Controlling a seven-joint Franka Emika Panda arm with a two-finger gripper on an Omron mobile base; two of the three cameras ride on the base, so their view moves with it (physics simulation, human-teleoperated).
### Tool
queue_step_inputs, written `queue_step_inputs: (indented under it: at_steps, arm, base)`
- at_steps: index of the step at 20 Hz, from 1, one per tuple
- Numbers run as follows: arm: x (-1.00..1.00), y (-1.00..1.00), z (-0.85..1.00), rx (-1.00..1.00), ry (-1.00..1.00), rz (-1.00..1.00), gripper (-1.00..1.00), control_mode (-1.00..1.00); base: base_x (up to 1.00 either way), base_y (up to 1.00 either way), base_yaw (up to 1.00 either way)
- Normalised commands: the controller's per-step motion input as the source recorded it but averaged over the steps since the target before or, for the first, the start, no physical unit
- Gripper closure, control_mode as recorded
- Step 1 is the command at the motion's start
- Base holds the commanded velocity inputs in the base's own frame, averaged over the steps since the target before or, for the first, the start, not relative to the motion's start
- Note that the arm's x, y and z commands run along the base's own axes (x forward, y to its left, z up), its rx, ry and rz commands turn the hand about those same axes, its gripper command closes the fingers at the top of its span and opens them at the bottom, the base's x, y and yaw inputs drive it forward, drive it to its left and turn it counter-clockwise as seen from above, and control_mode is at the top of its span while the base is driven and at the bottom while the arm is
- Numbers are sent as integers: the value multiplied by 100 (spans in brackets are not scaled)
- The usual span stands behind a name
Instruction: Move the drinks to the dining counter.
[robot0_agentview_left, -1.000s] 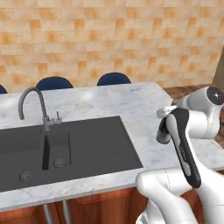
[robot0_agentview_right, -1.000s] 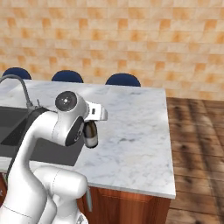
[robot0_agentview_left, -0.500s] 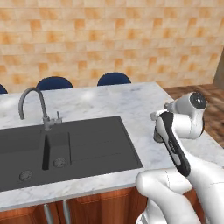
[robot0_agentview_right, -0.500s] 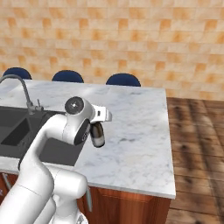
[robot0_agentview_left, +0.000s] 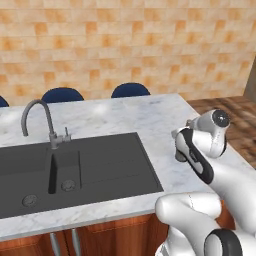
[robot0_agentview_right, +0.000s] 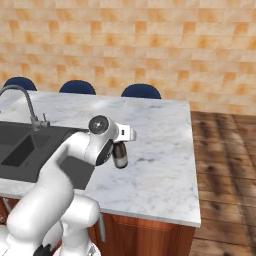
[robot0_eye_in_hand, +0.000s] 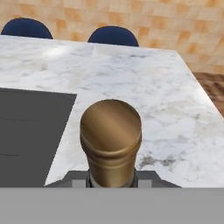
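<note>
Tan tiled wall behind, the marble tabletop (robot0_agentview_right: 160, 150) with its black sink (robot0_agentview_left: 75, 170) lies under the tool (robot0_agentview_right: 120, 159), clenched on a dark bottle (robot0_agentview_right: 120, 156) right of the sink.

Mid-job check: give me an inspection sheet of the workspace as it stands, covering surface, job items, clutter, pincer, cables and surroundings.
Surface: dining counter, white-grey marble, with an inset black sink and a metal tap.
Job's things: one bottle, dark glass with a bronze cap, held above the marble to the right of the sink.
Clutter: nothing seen.
Pincer: pincer shut on the bottle.
Cables: nothing seen.
Surroundings: blue chairs behind the counter, tan tile wall, wooden floor to the right.
</note>
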Motion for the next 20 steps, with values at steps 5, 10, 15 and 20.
queue_step_inputs:
  at_steps: [5, 10, 15, 20]
  arm:
    - [30, -12, -25, 0, 0, 0, 100, -100]
    - [21, 0, -22, 0, 0, 0, 100, -100]
    - [20, -2, -20, 0, 0, 0, 100, -100]
    - [18, -5, -20, 0, 0, 0, 100, -100]
  base:
    - [0, 0, 0]
    - [0, 0, 0]
    - [0, 0, 0]
    - [0, 0, 0]
